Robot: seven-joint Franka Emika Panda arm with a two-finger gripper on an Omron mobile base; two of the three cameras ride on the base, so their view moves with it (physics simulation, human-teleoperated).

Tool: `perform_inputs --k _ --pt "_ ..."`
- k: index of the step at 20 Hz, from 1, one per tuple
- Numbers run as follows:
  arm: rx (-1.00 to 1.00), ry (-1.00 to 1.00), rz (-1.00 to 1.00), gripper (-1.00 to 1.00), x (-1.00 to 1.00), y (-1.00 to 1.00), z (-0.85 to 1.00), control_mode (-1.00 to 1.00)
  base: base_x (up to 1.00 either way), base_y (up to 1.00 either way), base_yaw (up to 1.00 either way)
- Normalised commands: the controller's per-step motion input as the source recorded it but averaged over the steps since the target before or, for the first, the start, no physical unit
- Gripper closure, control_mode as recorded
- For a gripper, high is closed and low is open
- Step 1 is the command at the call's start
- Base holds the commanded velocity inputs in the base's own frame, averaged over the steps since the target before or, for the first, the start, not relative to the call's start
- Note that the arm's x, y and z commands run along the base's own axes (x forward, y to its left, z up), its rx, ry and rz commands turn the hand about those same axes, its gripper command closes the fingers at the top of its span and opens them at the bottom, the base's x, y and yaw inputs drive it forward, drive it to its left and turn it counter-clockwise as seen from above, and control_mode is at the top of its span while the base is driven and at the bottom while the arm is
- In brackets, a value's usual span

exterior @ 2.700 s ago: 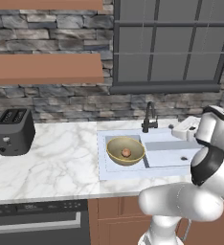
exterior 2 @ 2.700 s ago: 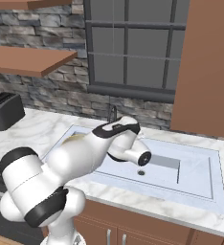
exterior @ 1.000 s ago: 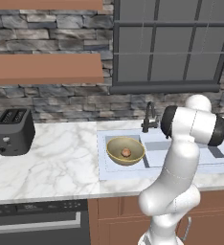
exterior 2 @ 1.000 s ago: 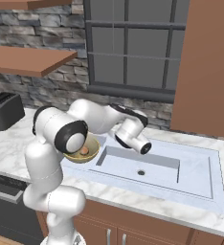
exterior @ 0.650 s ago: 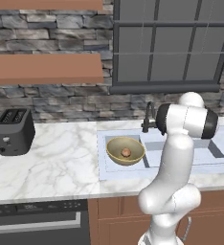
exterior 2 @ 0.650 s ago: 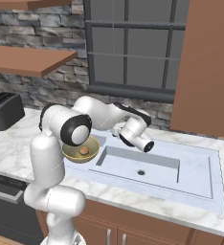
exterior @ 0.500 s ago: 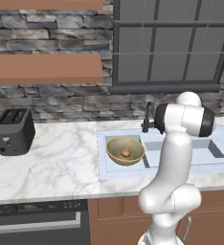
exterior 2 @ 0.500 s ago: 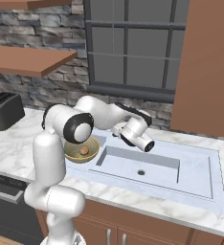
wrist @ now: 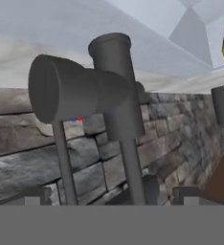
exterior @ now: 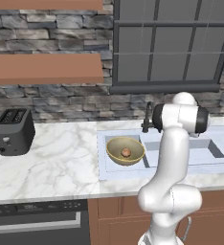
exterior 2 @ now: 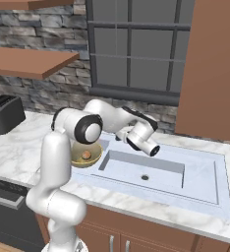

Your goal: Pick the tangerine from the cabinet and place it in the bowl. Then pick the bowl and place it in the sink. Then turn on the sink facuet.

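Observation:
The dull gold bowl [exterior: 126, 150] sits in the left end of the pale sink [exterior: 200, 158], with the small orange-brown tangerine [exterior: 126, 152] inside it. In the right base view the bowl [exterior 2: 82, 158] and tangerine [exterior 2: 87, 155] show just behind my upper arm. The black sink faucet [exterior: 146, 122] stands at the sink's back edge, partly covered by my wrist. In the hand view, which is rolled upside down, the faucet [wrist: 116, 95] and its thick side handle [wrist: 61, 88] are very close. My gripper [wrist: 111, 196] is open, its fingertips [wrist: 37, 196] on either side below the faucet, holding nothing.
A dark toaster [exterior: 13, 131] stands on the marble counter [exterior: 61, 162] at the far left. Brown wall shelves [exterior: 44, 67] hang above it. The reddish-brown cabinet [exterior 2: 215, 69] is at the right of the window. The sink's drain [exterior 2: 145, 177] lies mid-basin.
My arm has swung from the right side of the sink to the left, bringing the hand up to the faucet. The bowl with the tangerine has stayed in place.

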Motion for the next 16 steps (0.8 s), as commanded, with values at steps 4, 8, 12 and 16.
perform_inputs --k 4,8,12,16 --pt "0.01 0.0 0.0 -1.0 0.42 0.0 -0.07 -1.0 0.0 0.0 0.0" --pt "0.0 0.0 0.0 -1.0 0.38 -0.04 -0.08 -1.0 0.0 0.0 0.0" --pt "0.0 0.0 0.0 -1.0 0.2 -0.06 -0.14 -1.0 0.0 0.0 0.0" --pt "0.01 0.0 0.0 -1.0 0.02 -0.16 -0.22 -1.0 0.0 0.0 0.0"
